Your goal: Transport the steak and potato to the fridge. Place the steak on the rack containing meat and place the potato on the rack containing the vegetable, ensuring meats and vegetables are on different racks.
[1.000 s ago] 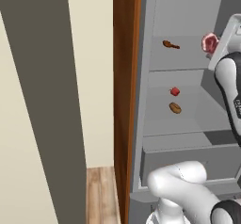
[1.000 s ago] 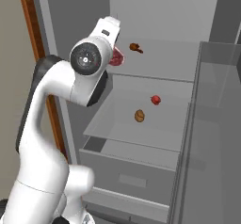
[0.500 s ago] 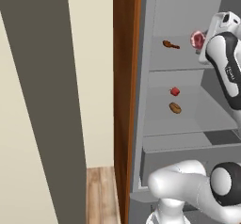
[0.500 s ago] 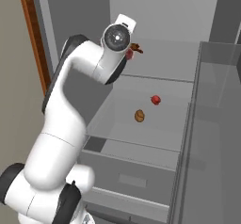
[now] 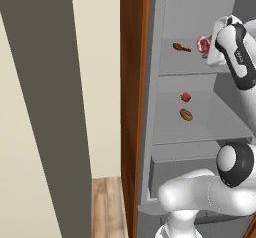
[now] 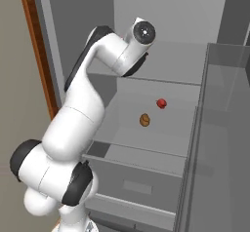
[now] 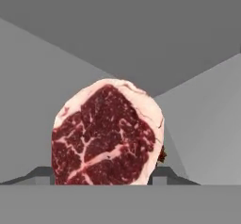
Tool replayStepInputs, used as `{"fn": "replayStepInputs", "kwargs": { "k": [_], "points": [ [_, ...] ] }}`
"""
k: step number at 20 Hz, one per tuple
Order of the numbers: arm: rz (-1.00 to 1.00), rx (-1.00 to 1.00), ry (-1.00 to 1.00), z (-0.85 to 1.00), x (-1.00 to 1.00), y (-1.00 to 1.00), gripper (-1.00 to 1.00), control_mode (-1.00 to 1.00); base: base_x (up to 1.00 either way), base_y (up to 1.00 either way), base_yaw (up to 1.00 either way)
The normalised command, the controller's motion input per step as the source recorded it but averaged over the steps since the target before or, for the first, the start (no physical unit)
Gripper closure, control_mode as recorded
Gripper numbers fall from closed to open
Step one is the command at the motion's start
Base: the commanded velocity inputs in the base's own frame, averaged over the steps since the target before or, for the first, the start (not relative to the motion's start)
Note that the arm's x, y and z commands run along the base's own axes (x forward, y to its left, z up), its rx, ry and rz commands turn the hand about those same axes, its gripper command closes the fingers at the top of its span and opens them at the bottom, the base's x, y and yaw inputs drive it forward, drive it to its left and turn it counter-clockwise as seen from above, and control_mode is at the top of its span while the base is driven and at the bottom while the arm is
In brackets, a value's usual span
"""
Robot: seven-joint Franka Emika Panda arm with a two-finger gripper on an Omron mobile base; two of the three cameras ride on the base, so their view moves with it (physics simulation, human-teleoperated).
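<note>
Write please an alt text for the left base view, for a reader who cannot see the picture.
A white robot arm's gripper holds a flat red-pink marbled steak over the upper grey shelf of an open fridge, beside a small dark red-brown meat piece. On the shelf below lie a small round red vegetable and a brown oval potato.

You've got steak [image 7: 106, 133] upright over top rack [image 5: 185, 64] w/ meat [image 5: 181, 47]; potato [image 5: 186, 114] by tomato [image 5: 185, 97] below.

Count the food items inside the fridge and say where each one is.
4. A small dark meat piece lies on the upper shelf; the steak is held over that shelf by the tool; the tomato and potato sit on the lower shelf. The arm may hide more.
</note>
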Motion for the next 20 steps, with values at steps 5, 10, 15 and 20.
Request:
{"fn": "replayStepInputs", "kwargs": {
  "k": [5, 10, 15, 20],
  "points": [
    [0.01, 0.00, 0.19, -0.20, 0.58, 0.00, 1.00, -1.00, 0.00, 0.00, 0.00],
    [0.00, 0.00, 0.21, -0.19, 0.49, 0.00, 1.00, -1.00, 0.00, 0.00, 0.00],
    [0.00, 0.00, 0.17, -0.20, 0.49, 0.00, 1.00, -1.00, 0.00, 0.00, 0.00],
    [0.00, 0.00, 0.15, -0.22, 0.49, 0.00, 1.00, -1.00, 0.00, 0.00, 0.00]
  ]
}}
